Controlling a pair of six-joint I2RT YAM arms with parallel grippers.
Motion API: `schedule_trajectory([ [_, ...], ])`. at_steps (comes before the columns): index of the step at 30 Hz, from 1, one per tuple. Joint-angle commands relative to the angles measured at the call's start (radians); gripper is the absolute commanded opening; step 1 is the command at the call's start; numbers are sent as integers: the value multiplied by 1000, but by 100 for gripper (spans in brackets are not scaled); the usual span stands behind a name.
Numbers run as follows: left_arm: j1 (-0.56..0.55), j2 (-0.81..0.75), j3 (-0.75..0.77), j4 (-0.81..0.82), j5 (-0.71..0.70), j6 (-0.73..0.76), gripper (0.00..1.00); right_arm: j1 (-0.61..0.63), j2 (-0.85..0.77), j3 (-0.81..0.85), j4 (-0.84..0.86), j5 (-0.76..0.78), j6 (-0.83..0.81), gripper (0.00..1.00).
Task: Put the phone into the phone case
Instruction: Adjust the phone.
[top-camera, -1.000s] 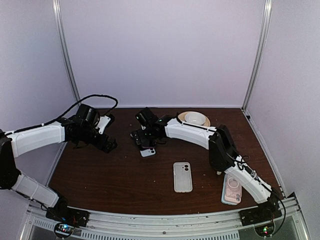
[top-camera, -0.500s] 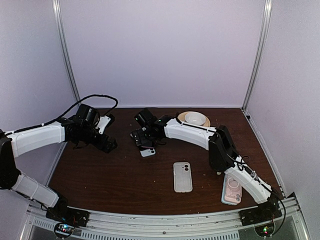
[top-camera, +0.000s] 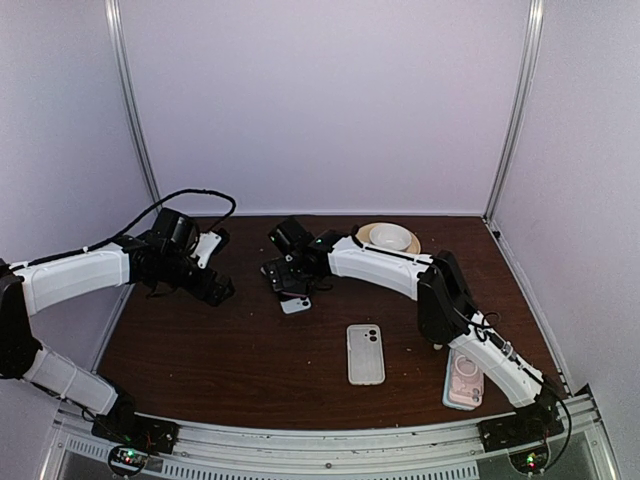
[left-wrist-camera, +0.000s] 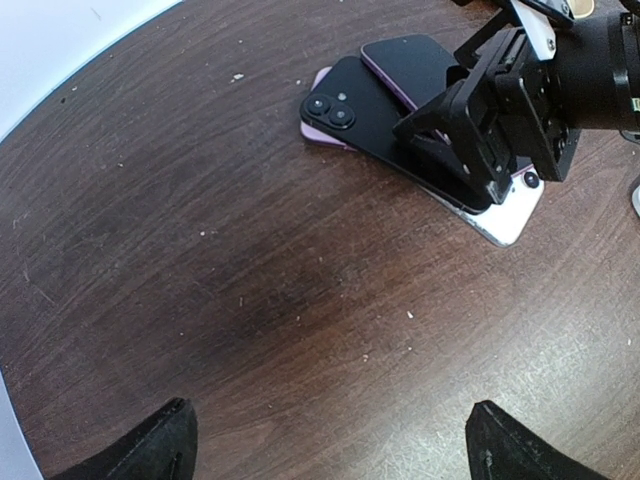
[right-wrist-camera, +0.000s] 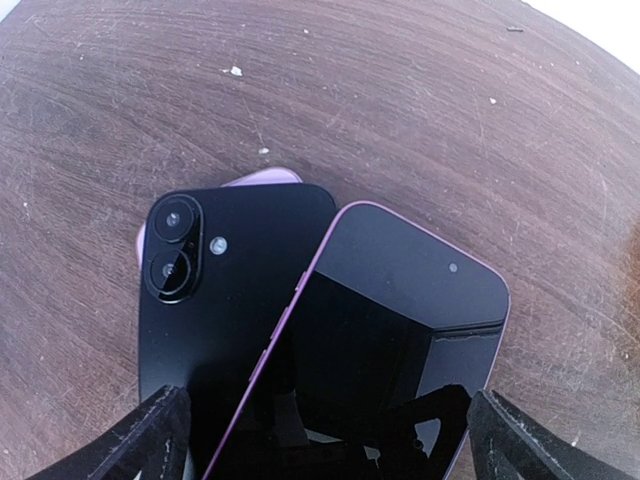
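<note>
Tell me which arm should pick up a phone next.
Right. The right gripper, open, hangs directly over the stacked phones; the left gripper, also open, sits off to one side.

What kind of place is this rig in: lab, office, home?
Probably a lab test booth: blank white panels on metal posts box in a wooden table, left arm and right arm bolted at its near edge, phones laid out.

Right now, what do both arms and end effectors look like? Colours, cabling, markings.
Both the left arm and right arm have white link shells with black joints. A black cable loops off the left arm. The left end effector and right end effector are black, with two tapered fingers each. No readable markings.
</note>
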Motion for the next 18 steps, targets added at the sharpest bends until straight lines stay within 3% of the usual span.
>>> schedule_trajectory([
  [1,7,-18,24,-1,16,-3,98,3,-16,1,-80,9,47,99],
  [9,7,-19,24,-1,22,-3,98,3,-16,-9,-99,5,74,99],
  [18,7,-25,24,-4,18,0,98,21,-62,-98,-47,-119,-68,92],
])
